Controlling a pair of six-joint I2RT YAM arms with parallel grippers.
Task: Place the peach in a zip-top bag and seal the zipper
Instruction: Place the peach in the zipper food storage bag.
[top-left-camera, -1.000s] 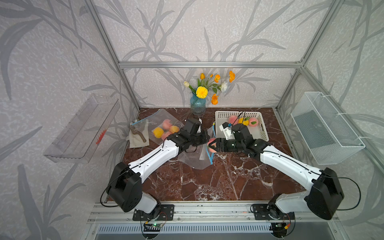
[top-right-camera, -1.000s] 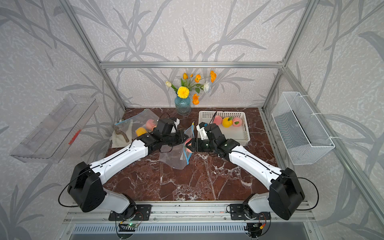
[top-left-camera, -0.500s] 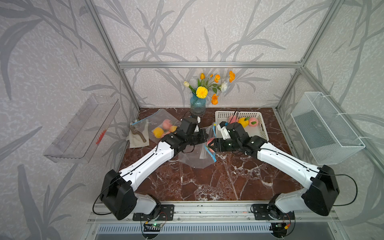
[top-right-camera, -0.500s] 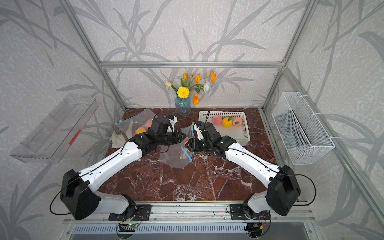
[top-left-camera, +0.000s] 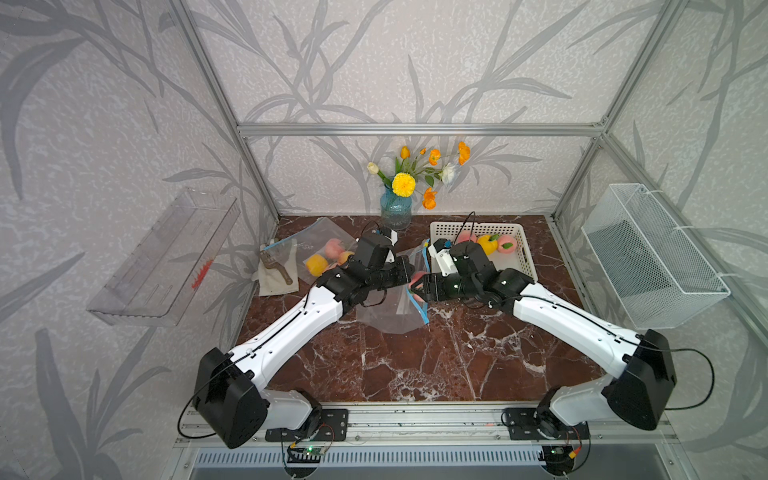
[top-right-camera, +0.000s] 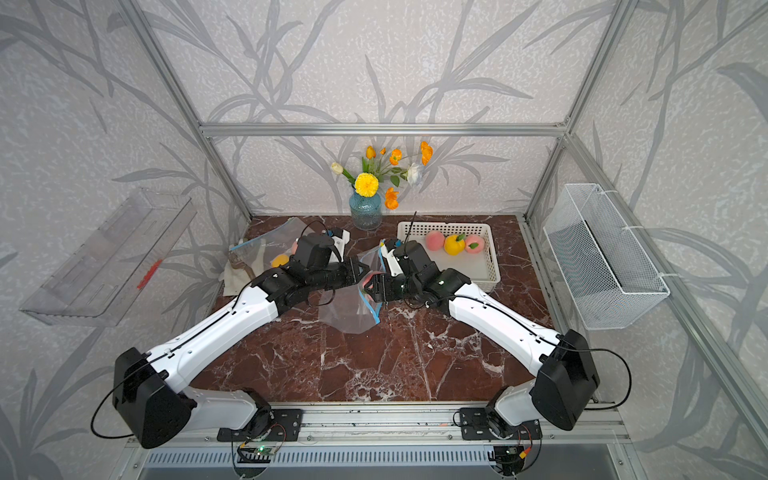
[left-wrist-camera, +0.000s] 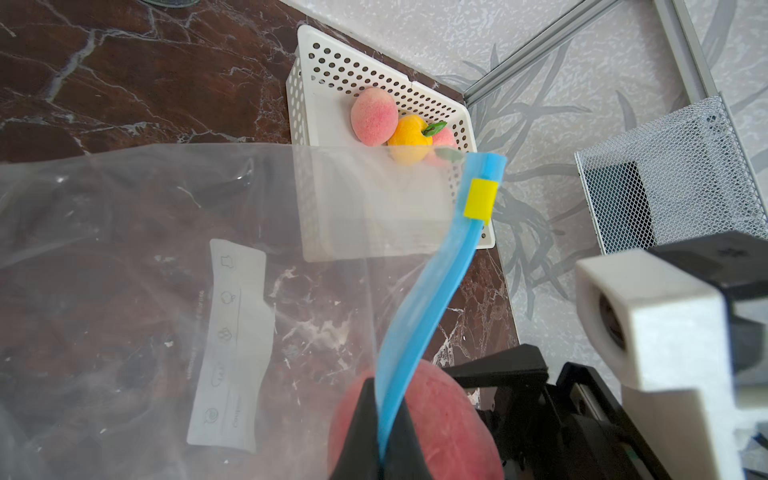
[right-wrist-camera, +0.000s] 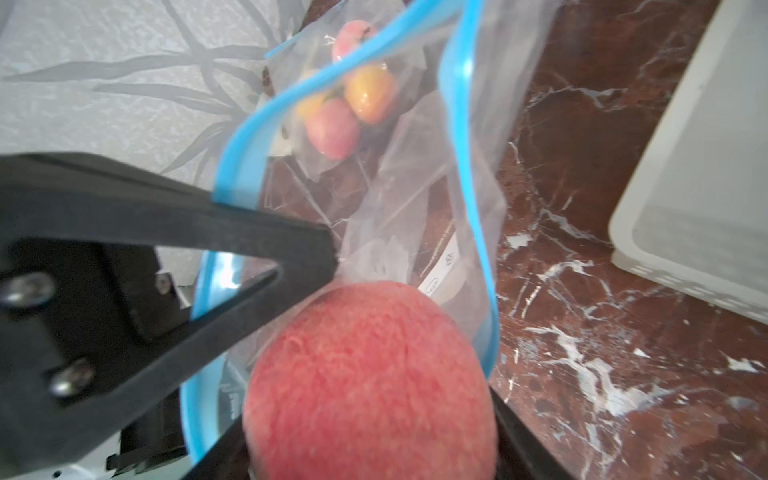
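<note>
Our left gripper (left-wrist-camera: 381, 415) pinched shut on the blue zipper strip (left-wrist-camera: 432, 299) of one zip-top bag (left-wrist-camera: 166, 249), our right gripper (top-left-camera: 419, 286) spread around one peach (right-wrist-camera: 374, 374) at its mouth, we count three fruits (top-right-camera: 453, 245) in one basket (top-left-camera: 473, 226), a second bag (top-left-camera: 316, 232) at the back.

left gripper (top-right-camera: 360, 270) pinching zip-top bag (top-right-camera: 351, 311) rim, right gripper (top-right-camera: 367, 287) holding peach (top-right-camera: 371, 277) at opening
</note>
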